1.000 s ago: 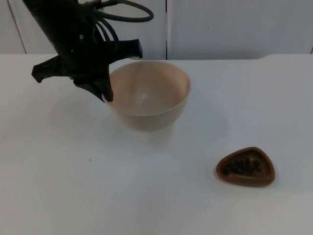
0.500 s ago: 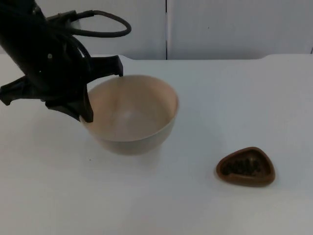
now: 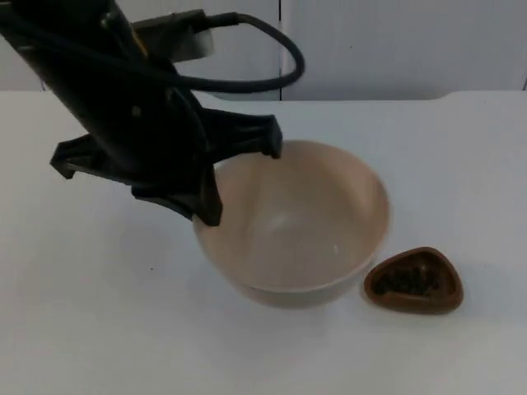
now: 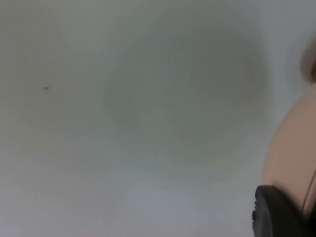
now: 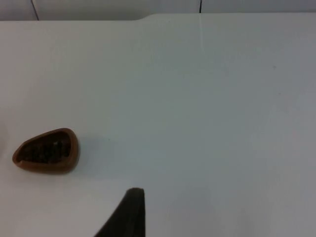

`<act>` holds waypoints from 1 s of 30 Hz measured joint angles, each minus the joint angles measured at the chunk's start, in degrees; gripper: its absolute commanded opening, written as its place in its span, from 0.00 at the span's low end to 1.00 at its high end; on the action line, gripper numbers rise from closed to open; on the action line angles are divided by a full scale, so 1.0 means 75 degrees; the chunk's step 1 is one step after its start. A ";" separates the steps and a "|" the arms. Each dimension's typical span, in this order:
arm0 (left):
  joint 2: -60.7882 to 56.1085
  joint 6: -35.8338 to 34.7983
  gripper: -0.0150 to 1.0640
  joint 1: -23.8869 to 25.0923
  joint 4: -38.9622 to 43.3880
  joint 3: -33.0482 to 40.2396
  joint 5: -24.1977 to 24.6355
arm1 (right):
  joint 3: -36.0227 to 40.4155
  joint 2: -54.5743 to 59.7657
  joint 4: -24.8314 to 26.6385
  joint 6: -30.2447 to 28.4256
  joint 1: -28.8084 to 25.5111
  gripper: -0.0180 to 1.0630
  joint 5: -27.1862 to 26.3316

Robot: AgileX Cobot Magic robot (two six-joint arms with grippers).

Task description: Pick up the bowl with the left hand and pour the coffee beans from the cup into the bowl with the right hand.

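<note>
While the left gripper (image 3: 206, 193) pinches the bowl (image 3: 305, 222) rim, lifted beside the cup (image 3: 414, 281), expect rigid, light ware. Grip the bean-filled cup's sidewall; right jaw state unseen.

A white table top (image 3: 99, 329) carries a brown cup (image 3: 414, 281) of coffee beans (image 3: 408, 282).

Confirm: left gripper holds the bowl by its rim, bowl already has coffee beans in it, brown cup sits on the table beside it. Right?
Not quite. The bowl is empty: the top view shows its bare cream inside. The coffee beans are in the brown cup, which stands on the table beside the bowl. The left gripper does hold the bowl by its rim.
</note>
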 measured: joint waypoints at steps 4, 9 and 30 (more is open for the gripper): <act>0.0000 0.0006 0.01 -0.0262 0.0102 0.0000 -0.0049 | 0.0000 0.0000 0.0000 0.0000 0.0000 0.99 0.0000; 0.0000 0.0006 0.01 -0.0317 0.0170 0.0000 -0.0122 | 0.0000 0.0000 0.0000 0.0000 0.0000 0.99 0.0000; 0.0000 -0.3464 0.01 -0.0317 0.1904 0.0000 0.0423 | 0.0000 0.0000 0.0000 0.0051 0.0000 0.99 0.0000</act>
